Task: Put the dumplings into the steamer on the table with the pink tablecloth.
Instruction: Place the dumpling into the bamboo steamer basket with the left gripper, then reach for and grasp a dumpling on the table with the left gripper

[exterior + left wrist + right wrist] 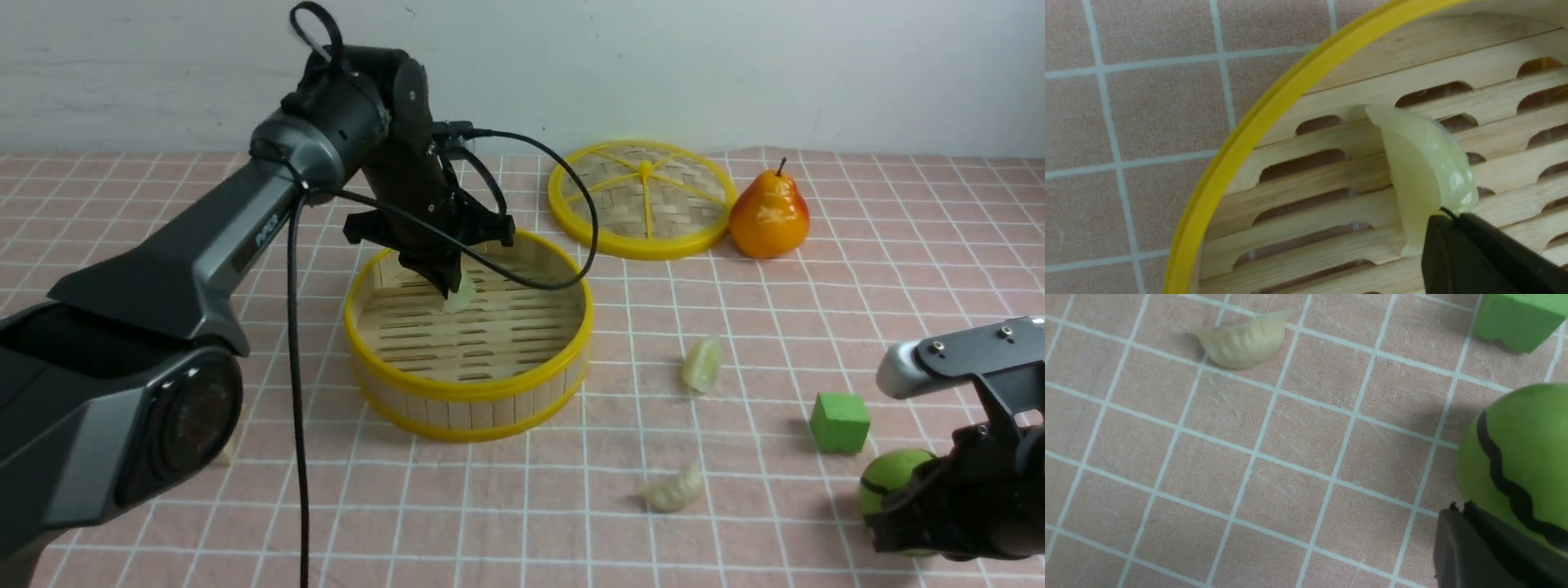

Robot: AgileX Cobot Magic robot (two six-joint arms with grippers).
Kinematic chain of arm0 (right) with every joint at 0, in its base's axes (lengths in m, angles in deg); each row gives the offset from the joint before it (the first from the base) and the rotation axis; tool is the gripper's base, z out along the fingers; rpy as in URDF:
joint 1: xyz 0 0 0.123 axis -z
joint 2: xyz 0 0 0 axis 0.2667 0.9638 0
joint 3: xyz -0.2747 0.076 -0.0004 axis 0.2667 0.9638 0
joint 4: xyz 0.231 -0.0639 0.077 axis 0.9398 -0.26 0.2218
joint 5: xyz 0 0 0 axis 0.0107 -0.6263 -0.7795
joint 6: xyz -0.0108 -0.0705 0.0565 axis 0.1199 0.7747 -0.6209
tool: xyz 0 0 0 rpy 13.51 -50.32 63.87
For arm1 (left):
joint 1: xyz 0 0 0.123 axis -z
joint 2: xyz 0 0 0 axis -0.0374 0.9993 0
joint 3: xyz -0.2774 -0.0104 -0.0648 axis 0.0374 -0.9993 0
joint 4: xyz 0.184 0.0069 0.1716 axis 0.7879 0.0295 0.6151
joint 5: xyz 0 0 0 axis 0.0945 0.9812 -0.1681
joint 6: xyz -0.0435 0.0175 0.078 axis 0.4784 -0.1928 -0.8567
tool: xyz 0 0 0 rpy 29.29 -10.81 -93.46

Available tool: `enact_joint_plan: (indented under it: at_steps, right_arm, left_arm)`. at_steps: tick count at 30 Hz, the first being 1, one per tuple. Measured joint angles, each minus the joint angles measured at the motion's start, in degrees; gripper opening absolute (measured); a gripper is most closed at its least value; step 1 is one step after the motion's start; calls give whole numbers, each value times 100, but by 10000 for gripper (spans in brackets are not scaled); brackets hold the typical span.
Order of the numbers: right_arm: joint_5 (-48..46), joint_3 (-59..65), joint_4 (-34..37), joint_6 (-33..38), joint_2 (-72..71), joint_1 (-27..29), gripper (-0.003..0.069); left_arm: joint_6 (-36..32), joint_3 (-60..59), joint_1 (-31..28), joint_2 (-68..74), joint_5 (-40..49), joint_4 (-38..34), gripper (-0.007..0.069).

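The steamer (469, 392) stands left of centre on the pink tablecloth (522, 523) that covers the table. My left gripper (447, 286) reaches down into it and is shut on a pale green dumpling (460, 296), which touches the slatted floor near the back wall. In the left wrist view the dumpling (1425, 163) stands at my closed fingertips (1437, 228), inside the yellow rim (1241, 134). Two more dumplings lie on the cloth to the steamer's right, one (703, 363) farther back and one (673, 492) nearer, which also shows in the right wrist view (1243, 343). My right gripper (878, 518) is shut and empty, low at the front right.
A flat woven lid (641, 200) and a pear (769, 214) sit at the back right. A green cube (839, 422) and a watermelon ball (894, 482) lie beside my right gripper, and the ball (1523, 457) is behind its fingers. The left arm's cable hangs in front of the steamer.
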Motion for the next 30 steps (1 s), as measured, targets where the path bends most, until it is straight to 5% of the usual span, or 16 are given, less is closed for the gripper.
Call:
enact_joint_plan:
  at_steps: [4,11,14,19,24,30]
  right_arm:
    - [-5,0,63,0,0,0,13]
    - [-112,0,100,0,0,0,16]
    - [-178,0,100,0,0,0,20]
    - [-287,0,105,96,0,0,21]
    - [-283,0,266,153,0,0,21]
    - [-240,0,823,615,0,0,21]
  left_arm:
    - [69,-6,19,-6,-5,98,54]
    - [97,-90,19,-362,43,188,359]
    - [46,-205,13,-1096,43,309,424]
    - [32,-1465,-99,-2868,-8,678,421]
    - [323,-4155,-499,-4371,-128,717,380]
    - [783,-7355,-1322,-4816,-2098,538,375]
